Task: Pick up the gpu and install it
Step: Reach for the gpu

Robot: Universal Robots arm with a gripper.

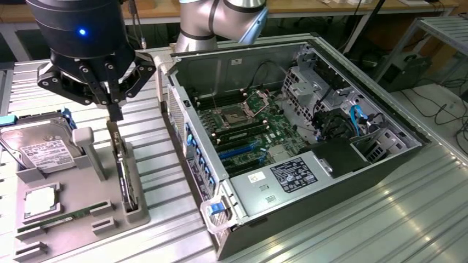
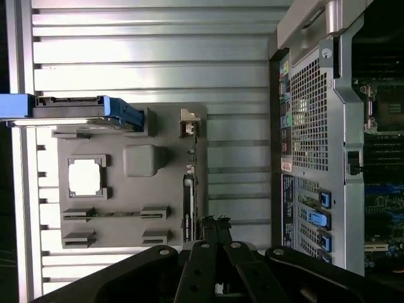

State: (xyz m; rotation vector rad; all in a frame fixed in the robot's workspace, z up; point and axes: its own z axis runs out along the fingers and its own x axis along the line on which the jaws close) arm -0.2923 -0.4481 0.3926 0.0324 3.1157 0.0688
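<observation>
I have the gripper (image 1: 115, 116) at the upper left of the exterior view, with its two fingers drawn together into a single narrow tip and nothing held between them. That tip hangs well above the gpu (image 1: 123, 167). It does not touch the card.

The gpu stands on edge in a slot along the side of the grey fixture tray (image 1: 80, 189) that faces the computer case, at the lower left of that frame. On the same tray a hard drive (image 1: 40, 149) leans in its cradle, with a CPU (image 1: 40, 200) and a RAM stick (image 1: 69, 215) lying flat nearer the camera.

The open computer case (image 1: 409, 134) lies on the ribbed metal table (image 1: 409, 219) just beside the tray, filling the middle and right of the exterior view, with its motherboard (image 1: 256, 129) exposed.

Through the wrist camera I see the gripper (image 2: 214, 222) over the thin edge of the gpu (image 2: 188, 202).
</observation>
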